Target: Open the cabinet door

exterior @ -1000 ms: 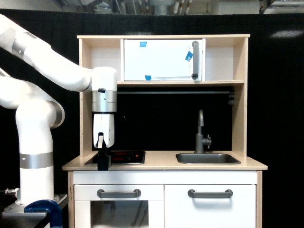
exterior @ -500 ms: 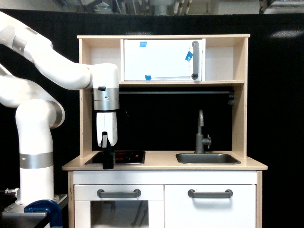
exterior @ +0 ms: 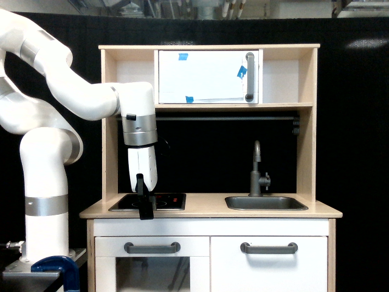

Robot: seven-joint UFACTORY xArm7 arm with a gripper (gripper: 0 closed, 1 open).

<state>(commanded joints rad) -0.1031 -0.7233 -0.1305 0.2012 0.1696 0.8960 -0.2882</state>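
The cabinet door [exterior: 269,266] is cut off by the picture's lower edge, as is the windowed oven door [exterior: 152,267] beside it. The gripper [exterior: 146,208] shows as a white body with dark fingers against the hob [exterior: 164,201], its jaws too small to tell apart. The arm's upper links run off the exterior view's left edge.

A robotics lab or test cell, not a real kitchen. A black curtain [exterior: 358,152] hangs behind everything, and pipes [exterior: 200,7] run bare under the ceiling. The kitchen [exterior: 209,164] is a wooden play set (hob [exterior: 161,201], sink [exterior: 264,202] and tap [exterior: 258,170]). At the left a white arm [exterior: 45,201] stands bolted to a metal base [exterior: 30,271].
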